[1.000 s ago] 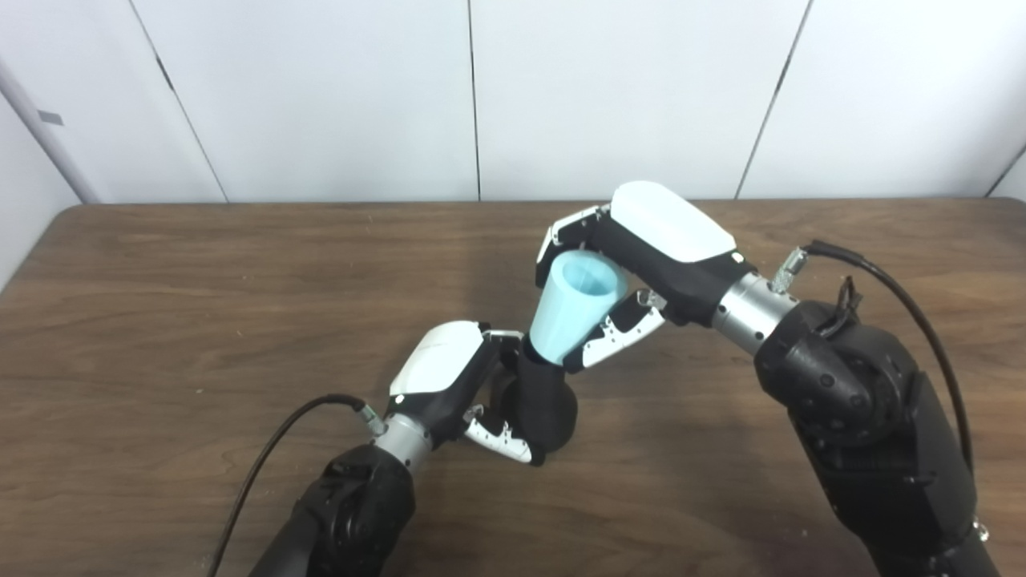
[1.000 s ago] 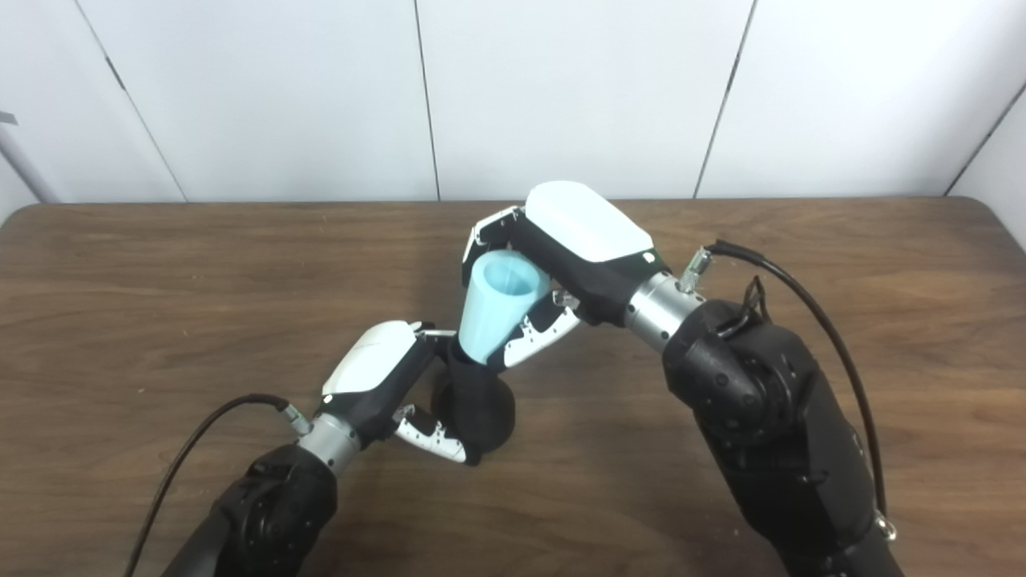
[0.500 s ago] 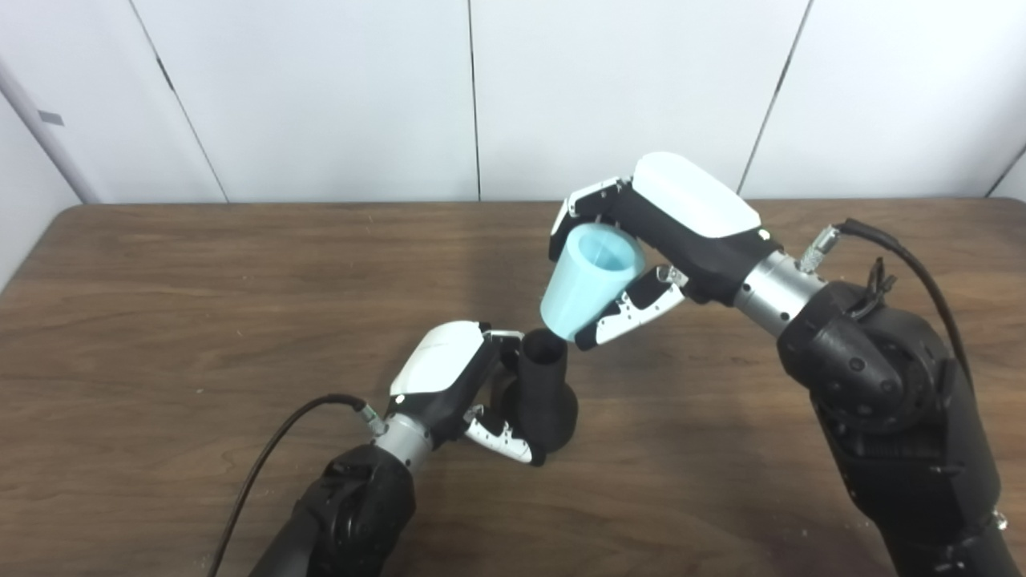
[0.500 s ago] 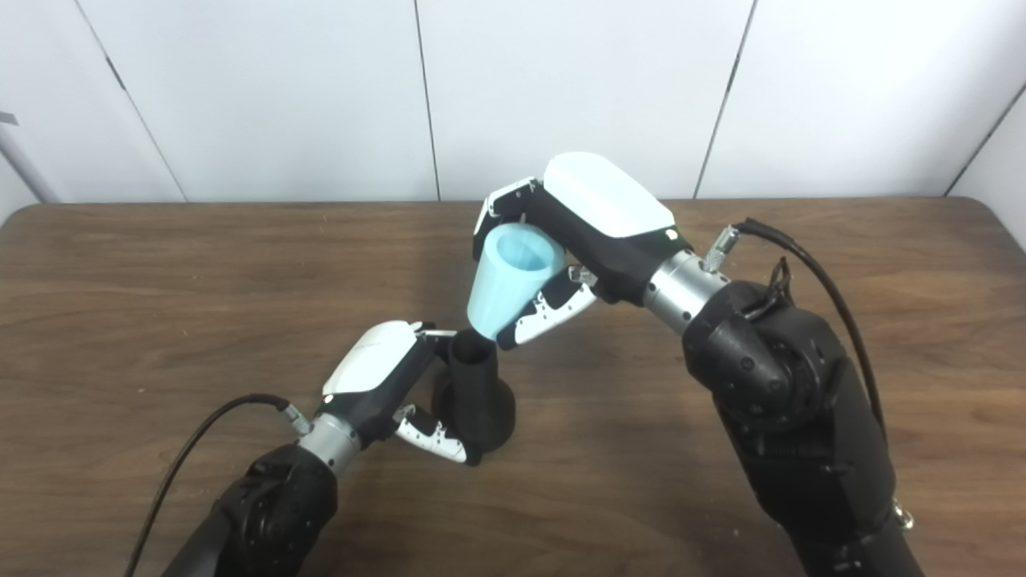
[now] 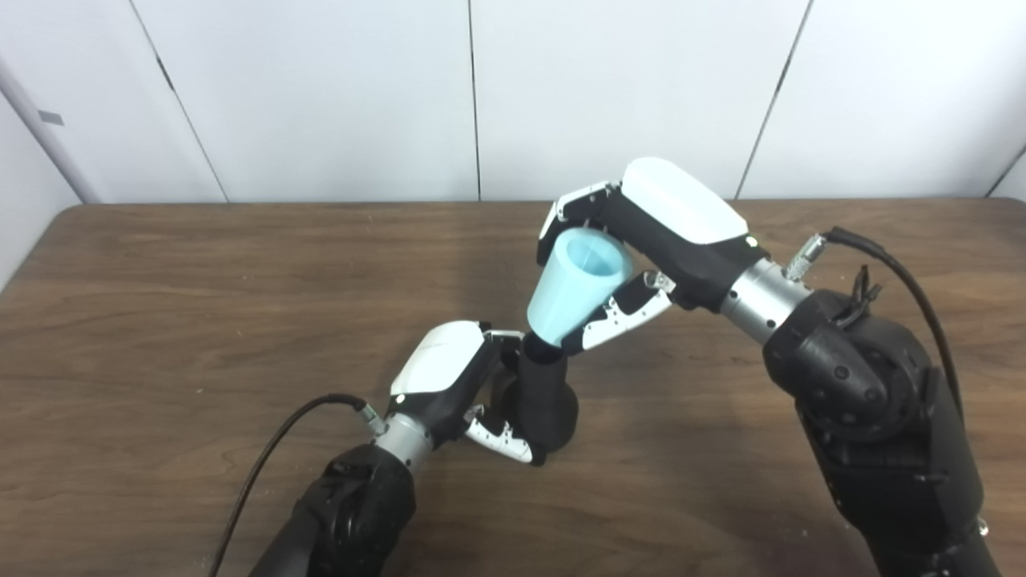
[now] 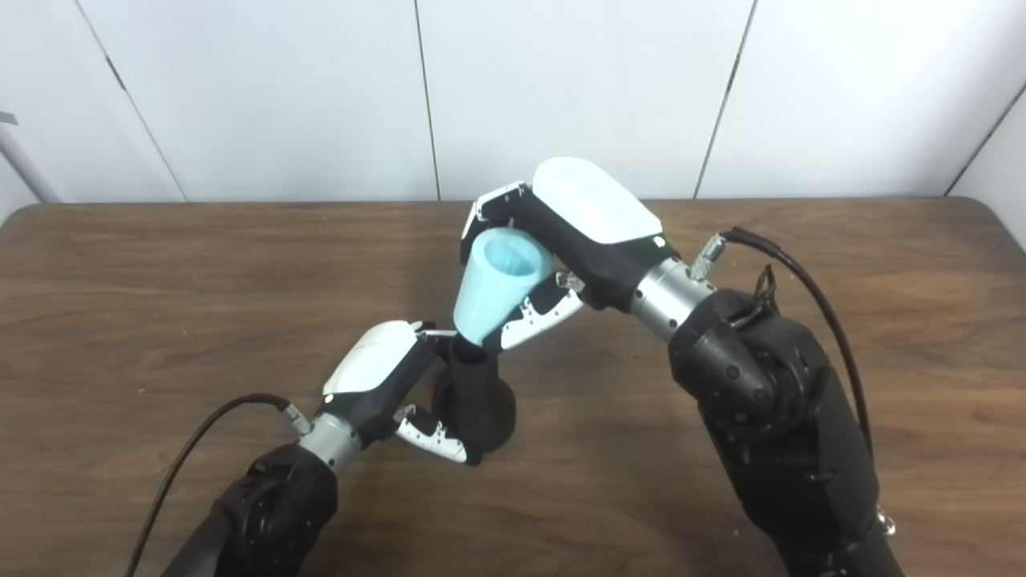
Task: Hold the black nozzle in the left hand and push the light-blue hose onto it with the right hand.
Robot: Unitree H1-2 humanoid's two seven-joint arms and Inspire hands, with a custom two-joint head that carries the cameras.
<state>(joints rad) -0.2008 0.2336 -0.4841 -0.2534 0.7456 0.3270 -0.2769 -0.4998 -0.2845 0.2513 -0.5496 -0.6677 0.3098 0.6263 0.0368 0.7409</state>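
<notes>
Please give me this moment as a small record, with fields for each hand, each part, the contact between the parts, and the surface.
left hand: shut on black flared plastic nozzle
right hand: shut on light-blue tapered hose piece
contact: hose's narrow end meets nozzle's top opening; depth of seating cannot be told
hose tilt: wide end leans up and right
surface: brown wooden table, nozzle base resting on it

Lt-blue hose (image 5: 575, 292) atop black nozzle (image 5: 545, 399)

A plain lab or test room, by the look of it: a dark wood-grain worktop (image 5: 200, 304) stands against bare white wall panels (image 5: 321, 96), whose thin dark seams run down behind the worktop.
</notes>
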